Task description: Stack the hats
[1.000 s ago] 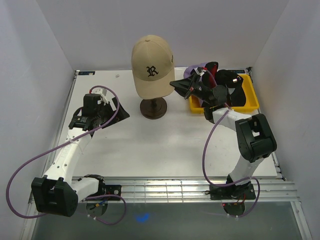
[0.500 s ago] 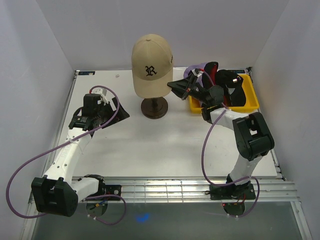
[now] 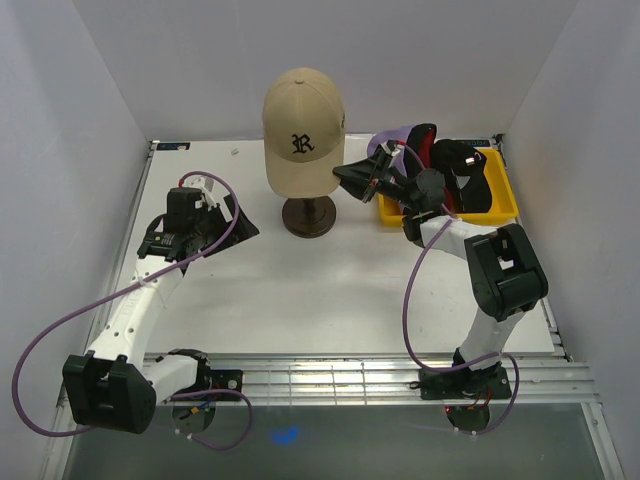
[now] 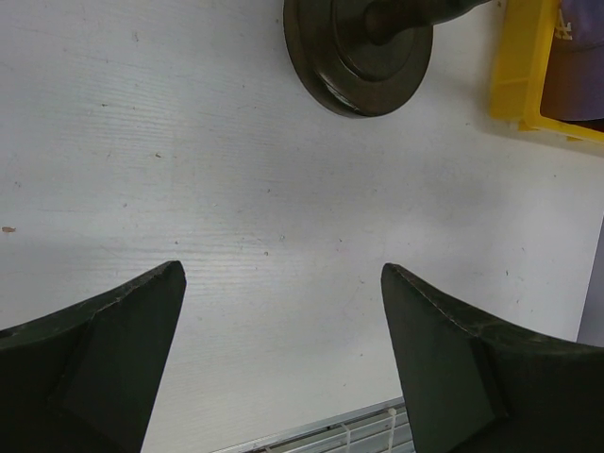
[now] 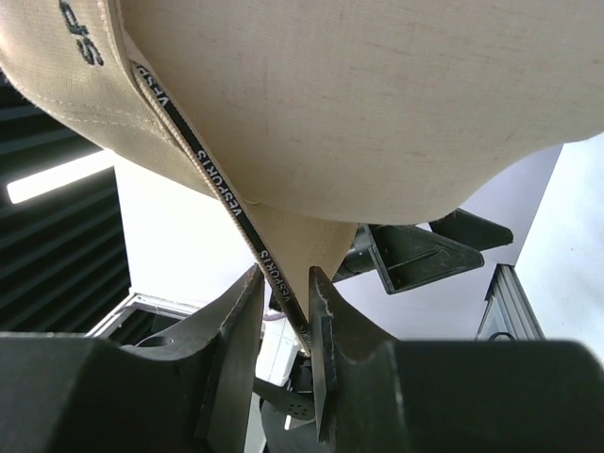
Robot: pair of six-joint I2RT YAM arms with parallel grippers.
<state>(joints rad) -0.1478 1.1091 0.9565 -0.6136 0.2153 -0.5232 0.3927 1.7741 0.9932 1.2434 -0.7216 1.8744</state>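
A beige cap [image 3: 303,130] with a black letter R sits on top of the dark round stand [image 3: 307,215], its brim pointing down toward the arms. The right gripper [image 3: 362,178] reaches in from the right of the stand and meets the cap's lower edge on that side. In the right wrist view, its fingers [image 5: 236,330] are slightly apart and opening at a fold of the beige cap [image 5: 330,104], with the rim loose where the printed inner band runs down between them.

To the right of the stand lies a yellow bin [image 3: 505,190], just beside the right gripper. It holds more caps: a lavender cap [image 3: 392,136] at the end nearest the stand and a black cap [image 3: 465,160] farther from it. Others in the bin are too hidden by the arm to tell apart.

The left gripper [image 3: 228,213] hangs to the left of the stand, apart from it, over the white table [image 3: 300,290]. Its fingers [image 4: 113,330] are spread wide with nothing between them; the left wrist view shows bare table under them, the stand's base [image 4: 363,52] beyond, and a corner of the yellow bin [image 4: 519,66] past that.
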